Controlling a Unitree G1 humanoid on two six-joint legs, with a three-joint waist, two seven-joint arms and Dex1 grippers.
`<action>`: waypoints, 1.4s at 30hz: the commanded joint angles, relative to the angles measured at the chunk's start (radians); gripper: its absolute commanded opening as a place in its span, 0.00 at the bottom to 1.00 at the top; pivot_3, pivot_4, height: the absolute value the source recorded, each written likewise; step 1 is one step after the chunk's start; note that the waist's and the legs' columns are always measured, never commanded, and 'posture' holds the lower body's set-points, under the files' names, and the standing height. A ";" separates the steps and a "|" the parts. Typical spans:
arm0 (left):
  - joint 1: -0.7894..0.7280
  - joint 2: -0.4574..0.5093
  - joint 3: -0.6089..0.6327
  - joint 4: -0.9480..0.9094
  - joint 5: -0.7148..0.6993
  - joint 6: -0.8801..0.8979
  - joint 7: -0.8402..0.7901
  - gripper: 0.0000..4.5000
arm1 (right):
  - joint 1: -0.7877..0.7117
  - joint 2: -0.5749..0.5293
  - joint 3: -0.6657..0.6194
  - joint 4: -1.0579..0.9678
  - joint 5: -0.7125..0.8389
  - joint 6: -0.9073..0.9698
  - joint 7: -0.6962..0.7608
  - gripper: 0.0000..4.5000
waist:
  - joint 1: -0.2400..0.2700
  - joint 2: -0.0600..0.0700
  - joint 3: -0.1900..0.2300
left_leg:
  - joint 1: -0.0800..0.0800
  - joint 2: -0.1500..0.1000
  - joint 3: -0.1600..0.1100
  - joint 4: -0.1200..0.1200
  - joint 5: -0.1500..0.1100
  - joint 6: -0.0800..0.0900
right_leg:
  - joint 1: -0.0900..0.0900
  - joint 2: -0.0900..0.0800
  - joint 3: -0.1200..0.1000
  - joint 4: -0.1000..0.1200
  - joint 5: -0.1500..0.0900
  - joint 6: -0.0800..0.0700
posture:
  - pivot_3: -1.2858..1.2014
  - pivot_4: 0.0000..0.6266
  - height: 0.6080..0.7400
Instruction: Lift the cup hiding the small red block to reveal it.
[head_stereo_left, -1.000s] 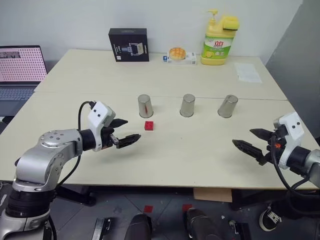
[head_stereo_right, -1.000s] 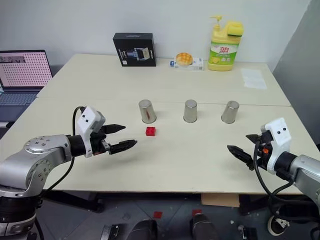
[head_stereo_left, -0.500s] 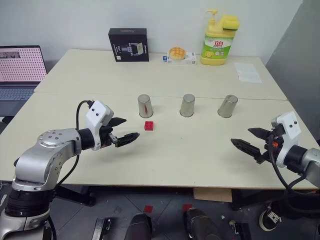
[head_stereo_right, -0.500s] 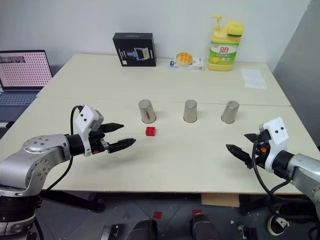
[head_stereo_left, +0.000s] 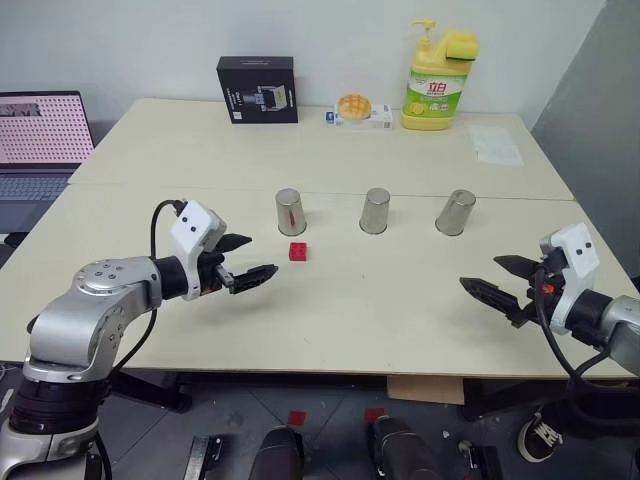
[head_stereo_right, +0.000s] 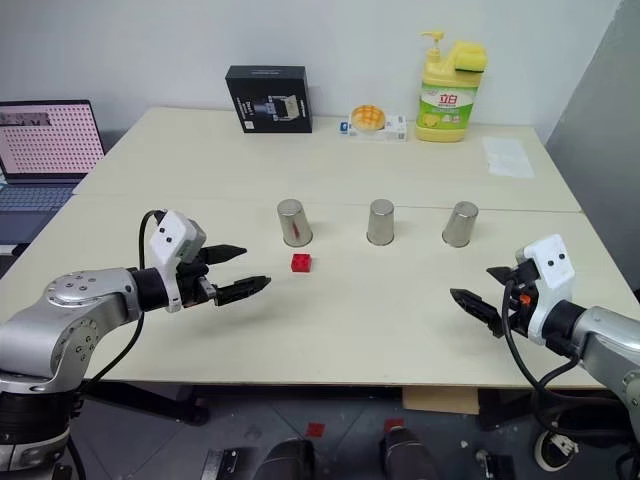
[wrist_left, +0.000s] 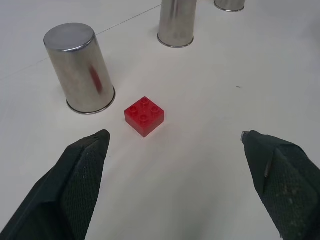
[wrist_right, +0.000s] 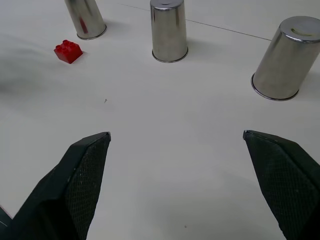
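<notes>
The cup (head_stereo_left: 290, 211) nearest the robot's left stood upside down on the pale surface (head_stereo_left: 360, 290), first in a row of three alike; the middle cup (head_stereo_left: 375, 210) and the right-hand cup (head_stereo_left: 456, 212) stood mouth down further along, the three set well apart. The small red block (head_stereo_left: 298, 251) lay in the open just in front of that left cup, near its rim but not touching it, studs up, with its red glint mirrored in the cup's side. By the look of it, nothing was hiding the block at this moment: either the reveal was already made and the cup set back down beside it, or the hiding had not yet begun, and the pictures could not settle which. No cup was lifted or tilted.

The left pincer (head_stereo_left: 248, 270) hung well above the surface near the block, its two black fingers spread wide and gripping nothing. The right pincer (head_stereo_left: 502, 282) hovered well off toward the robot's right, in front of the right-hand cup, likewise spread wide and empty.
</notes>
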 joint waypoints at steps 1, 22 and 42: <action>-0.003 0.008 0.013 -0.019 0.007 -0.024 0.004 0.99 | -0.012 -0.014 -0.014 -0.013 -0.007 -0.027 -0.001 1.00 | 0.000 0.000 0.000 | 0.000 0.000 0.000 0.000 0.000 0.000 | 0.000 0.000 0.000 0.000 0.000 0.000 | 0.52 0.24 1.00; -0.002 0.031 0.014 -0.032 0.001 -0.013 -0.009 0.99 | -0.025 0.000 0.012 -0.009 -0.005 -0.036 -0.021 1.00 | 0.000 0.000 0.000 | 0.000 0.000 0.000 0.000 0.000 0.000 | 0.000 0.000 0.000 0.000 0.000 0.000 | 0.52 0.24 1.00; -0.043 0.042 -0.015 0.003 0.023 -0.041 -0.043 0.99 | -0.027 0.001 0.017 -0.015 -0.002 -0.043 -0.027 1.00 | 0.000 0.000 0.000 | 0.000 0.000 0.000 0.000 0.000 0.000 | 0.000 0.000 0.000 0.001 0.000 0.000 | 0.52 0.24 1.00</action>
